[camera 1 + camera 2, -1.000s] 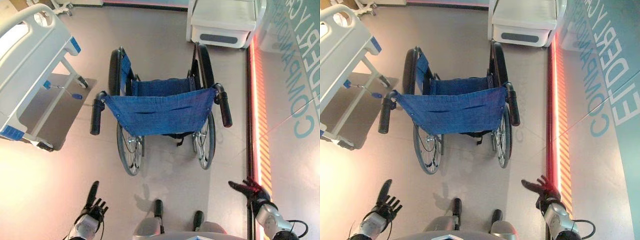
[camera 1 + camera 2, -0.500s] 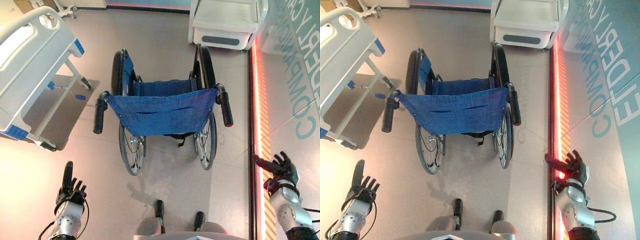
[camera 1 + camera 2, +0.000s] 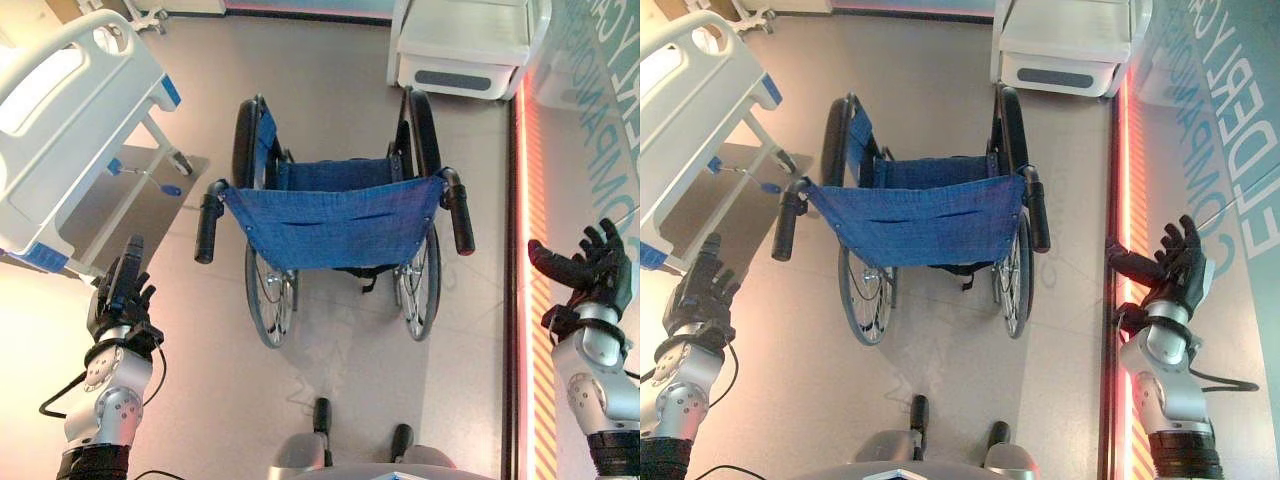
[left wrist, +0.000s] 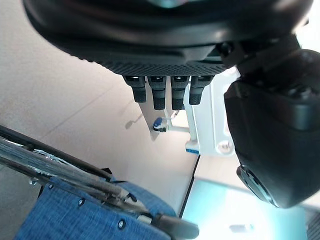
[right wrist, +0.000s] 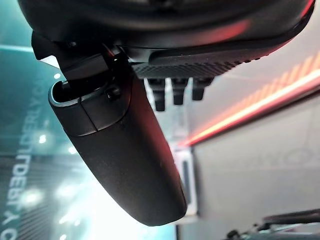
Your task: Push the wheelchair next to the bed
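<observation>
Left robot hand (image 3: 120, 295) at 8 o'clock and right robot hand (image 3: 590, 270) at 4 o'clock, both raised with fingers spread, empty, apart from the push handles. Blue-seated wheelchair (image 3: 335, 222) at centre on floor. Bed (image 3: 70, 130) at 10 o'clock, white cabinet (image 3: 465, 45) at 1 o'clock.

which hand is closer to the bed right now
Left. The left hand is raised, fingers straight, just short of the bed at its near corner. The right hand is open on the far side of the wheelchair, by the red floor strip.
</observation>
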You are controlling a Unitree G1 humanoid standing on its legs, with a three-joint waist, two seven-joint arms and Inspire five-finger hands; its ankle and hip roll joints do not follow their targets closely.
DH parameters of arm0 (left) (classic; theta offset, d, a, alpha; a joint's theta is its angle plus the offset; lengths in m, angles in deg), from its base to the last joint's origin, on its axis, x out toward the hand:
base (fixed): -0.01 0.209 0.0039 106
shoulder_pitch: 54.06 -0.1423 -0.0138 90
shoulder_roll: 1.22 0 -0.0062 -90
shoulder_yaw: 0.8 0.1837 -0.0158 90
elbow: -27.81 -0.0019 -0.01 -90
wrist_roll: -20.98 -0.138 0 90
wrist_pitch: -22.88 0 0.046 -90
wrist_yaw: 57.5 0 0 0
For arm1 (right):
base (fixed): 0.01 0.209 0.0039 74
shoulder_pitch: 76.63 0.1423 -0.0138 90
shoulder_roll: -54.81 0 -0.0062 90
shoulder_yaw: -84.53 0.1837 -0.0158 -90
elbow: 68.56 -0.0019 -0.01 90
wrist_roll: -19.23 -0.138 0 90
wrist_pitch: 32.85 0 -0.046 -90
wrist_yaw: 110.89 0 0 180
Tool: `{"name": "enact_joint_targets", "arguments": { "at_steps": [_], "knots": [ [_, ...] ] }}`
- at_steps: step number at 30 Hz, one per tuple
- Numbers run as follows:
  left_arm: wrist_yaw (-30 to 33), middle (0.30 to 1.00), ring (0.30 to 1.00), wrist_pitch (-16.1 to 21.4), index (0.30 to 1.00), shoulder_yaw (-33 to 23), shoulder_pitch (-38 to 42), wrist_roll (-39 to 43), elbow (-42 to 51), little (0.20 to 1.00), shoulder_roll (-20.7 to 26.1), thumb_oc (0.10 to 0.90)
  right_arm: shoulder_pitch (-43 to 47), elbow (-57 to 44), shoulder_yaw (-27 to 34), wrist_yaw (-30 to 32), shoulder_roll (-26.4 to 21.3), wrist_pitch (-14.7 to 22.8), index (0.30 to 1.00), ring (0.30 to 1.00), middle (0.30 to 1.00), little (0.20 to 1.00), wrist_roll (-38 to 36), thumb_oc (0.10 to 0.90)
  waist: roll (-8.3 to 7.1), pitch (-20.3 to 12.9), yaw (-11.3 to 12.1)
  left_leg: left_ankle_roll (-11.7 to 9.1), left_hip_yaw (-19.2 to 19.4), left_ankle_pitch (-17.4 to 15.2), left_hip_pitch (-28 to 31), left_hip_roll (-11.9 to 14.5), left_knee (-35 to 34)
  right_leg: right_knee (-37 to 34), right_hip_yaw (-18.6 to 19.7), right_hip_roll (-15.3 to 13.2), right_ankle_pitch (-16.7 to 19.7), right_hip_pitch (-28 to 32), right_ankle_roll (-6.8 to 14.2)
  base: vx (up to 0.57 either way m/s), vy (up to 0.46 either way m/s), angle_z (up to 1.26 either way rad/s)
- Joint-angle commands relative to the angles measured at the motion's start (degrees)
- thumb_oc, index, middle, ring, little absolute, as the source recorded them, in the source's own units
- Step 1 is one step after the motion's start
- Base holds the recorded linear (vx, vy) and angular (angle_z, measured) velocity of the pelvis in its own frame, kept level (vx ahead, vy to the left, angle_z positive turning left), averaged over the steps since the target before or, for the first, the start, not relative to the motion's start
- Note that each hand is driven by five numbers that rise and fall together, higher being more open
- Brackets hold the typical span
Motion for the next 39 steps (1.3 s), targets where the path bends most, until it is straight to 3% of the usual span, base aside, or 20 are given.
{"name": "enact_joint_targets", "arguments": {
  "at_steps": [1,8,15,22,29,32,34,39],
  "knots": [
    [-3.2,0.900,0.900,0.8,0.900,-2.6,8.0,-0.3,4.5,0.900,10.2,0.800,9.0,-8.0,1.6,-3.4,-8.2,1.8,0.900,0.900,0.900,0.900,-2.0,0.800,-1.22,-1.4,0.5,-2.6,2.6,-2.9,1.5,0.9,1.2,1.8,3.5,-4.3,2.9,-3.4,1.7,0.00,0.000,0.00],
    [-7.6,0.900,0.900,-2.4,0.900,-3.0,11.6,2.4,5.6,0.900,18.1,0.800,14.5,-9.3,0.3,-0.1,-13.1,2.3,0.900,0.900,0.900,0.900,-4.3,0.800,-1.38,-0.9,0.6,-2.8,3.4,-2.9,1.4,1.0,1.1,1.6,3.4,-4.2,3.1,-3.4,2.0,0.00,0.000,0.00],
    [-8.9,0.900,0.900,-5.6,0.900,-1.2,16.4,6.7,7.6,0.900,21.3,0.800,20.8,-13.3,0.2,2.5,-16.5,4.2,0.900,0.900,0.900,0.900,-7.0,0.800,-1.53,0.0,0.5,-2.8,3.9,-3.3,0.8,0.9,1.7,2.0,3.9,-4.1,3.0,-4.0,2.2,-0.02,0.005,0.02],
    [-9.4,0.900,0.900,-7.9,0.900,3.9,20.9,14.8,14.3,0.900,20.6,0.800,24.2,-17.5,-4.4,-1.8,-16.5,-2.2,0.900,0.900,0.900,0.900,-16.7,0.800,-2.08,0.7,0.3,-2.8,4.7,-3.2,0.4,0.7,1.9,2.1,4.2,-4.1,3.3,-4.7,2.4,-0.02,0.000,0.00],
    [-9.6,0.900,0.900,-10.9,0.900,10.8,26.1,17.7,18.1,0.900,21.1,0.800,27.7,-16.5,-9.8,-0.5,-15.7,-4.4,0.900,0.900,0.900,0.900,-18.9,0.800,-2.64,1.7,0.5,-2.7,5.3,-3.1,0.1,0.6,1.9,2.4,4.2,-4.0,3.7,-5.2,2.6,-0.04,-0.008,0.13],
    [-9.7,0.900,0.900,-12.0,0.900,12.1,27.1,16.8,18.6,0.900,21.8,0.800,28.3,-16.3,-10.6,0.5,-16.2,-4.6,0.900,0.900,0.900,0.900,-19.2,0.800,-2.82,1.7,0.5,-2.7,5.5,-3.1,0.2,0.6,1.8,2.5,4.1,-4.0,3.7,-5.4,2.7,-0.03,-0.011,0.12],
    [-9.8,0.900,0.900,-13.0,0.900,13.4,28.1,11.1,18.7,0.900,22.6,0.800,28.8,-15.6,-11.2,1.7,-16.5,-5.4,0.900,0.900,0.900,0.900,-19.6,0.800,-2.94,1.6,0.5,-2.7,5.7,-3.1,0.2,0.7,1.8,2.5,4.0,-4.0,3.7,-5.4,2.8,-0.01,-0.006,-0.03],
    [-9.9,0.900,0.900,-16.1,0.900,13.0,28.6,10.1,18.2,0.900,25.9,0.800,28.6,-13.6,-11.1,2.2,-18.9,-8.7,0.900,0.900,0.900,0.900,-20.4,0.800,-3.21,1.3,0.5,-2.7,5.9,-3.0,0.5,0.6,1.7,2.4,3.9,-3.9,3.9,-5.3,2.9,0.00,-0.005,-0.02]
  ]
}}
